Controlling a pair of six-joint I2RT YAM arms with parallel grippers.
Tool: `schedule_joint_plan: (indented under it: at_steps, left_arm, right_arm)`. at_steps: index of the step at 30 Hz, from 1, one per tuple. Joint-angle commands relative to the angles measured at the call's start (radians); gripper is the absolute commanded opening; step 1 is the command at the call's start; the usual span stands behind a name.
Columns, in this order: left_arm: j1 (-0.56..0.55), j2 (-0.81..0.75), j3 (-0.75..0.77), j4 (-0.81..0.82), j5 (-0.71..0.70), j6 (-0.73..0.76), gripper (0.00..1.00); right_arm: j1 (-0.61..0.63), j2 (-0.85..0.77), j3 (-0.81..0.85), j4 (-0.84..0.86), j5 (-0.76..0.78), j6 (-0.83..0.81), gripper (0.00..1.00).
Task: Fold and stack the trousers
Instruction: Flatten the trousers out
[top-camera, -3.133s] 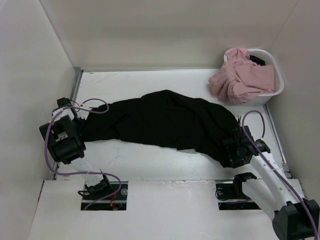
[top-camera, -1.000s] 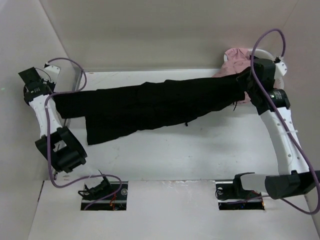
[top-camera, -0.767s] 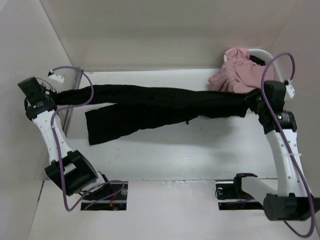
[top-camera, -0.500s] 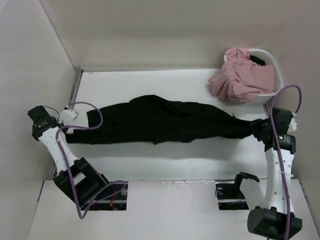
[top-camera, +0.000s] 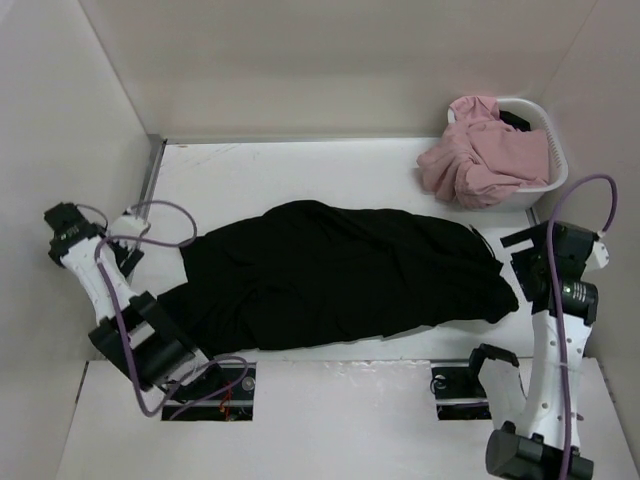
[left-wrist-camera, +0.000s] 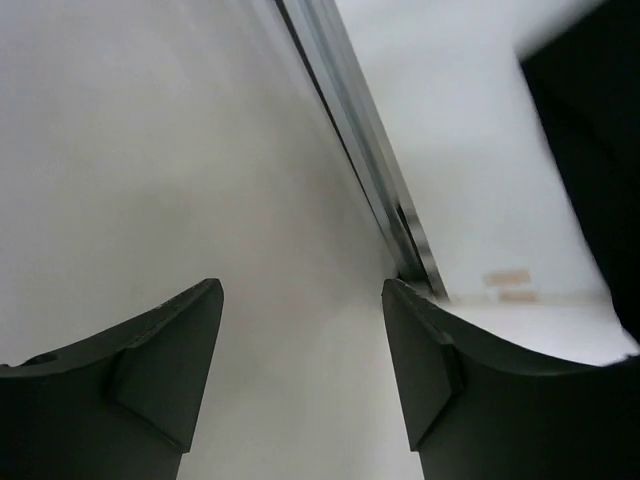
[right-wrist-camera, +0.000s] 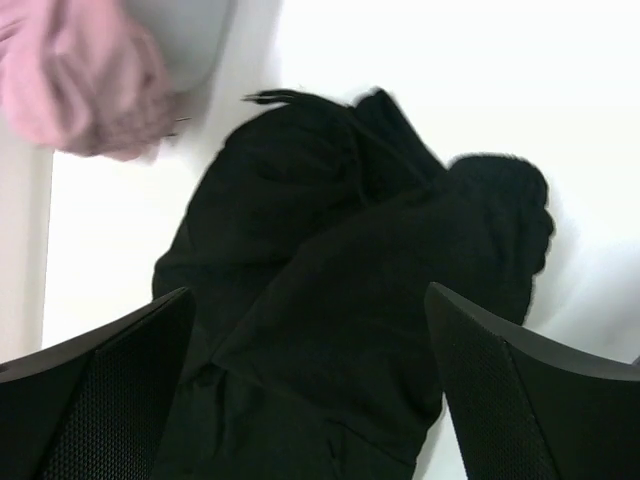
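We log the plain black soft-cloth trousers (top-camera: 340, 275) lying rumpled across the white table (top-camera: 300, 170), from near its left edge to near its right edge, closer to the near edge. The left fingers (left-wrist-camera: 160, 370) are spread apart and empty by the left edge, facing the white side wall (left-wrist-camera: 150, 150). The right fingers (right-wrist-camera: 100, 380) are wide apart and empty over the trousers' right end. In the far right corner, a white plastic basket (top-camera: 555, 165) is heaped with pink cloth (top-camera: 480, 160).
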Motion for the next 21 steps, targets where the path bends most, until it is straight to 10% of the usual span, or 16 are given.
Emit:
schedule_joint_plan:
  at_steps: [1,9,21]
  left_arm:
    - [-0.148,0.117,0.172,0.070,0.149,-0.222,0.65]
    - [-0.495,0.498,0.335,0.068,0.163,-0.405,0.62]
    - [-0.592,0.743,0.272,0.226,-0.063,-0.355,0.54]
  right_arm:
    - [0.085,0.075,0.076,0.051,0.091,-0.092,1.00]
    - [0.256,0.398,0.075,0.246,0.144,-0.115,1.00]
    - [0.285,0.724,0.060,0.324,0.103,0.015,1.00]
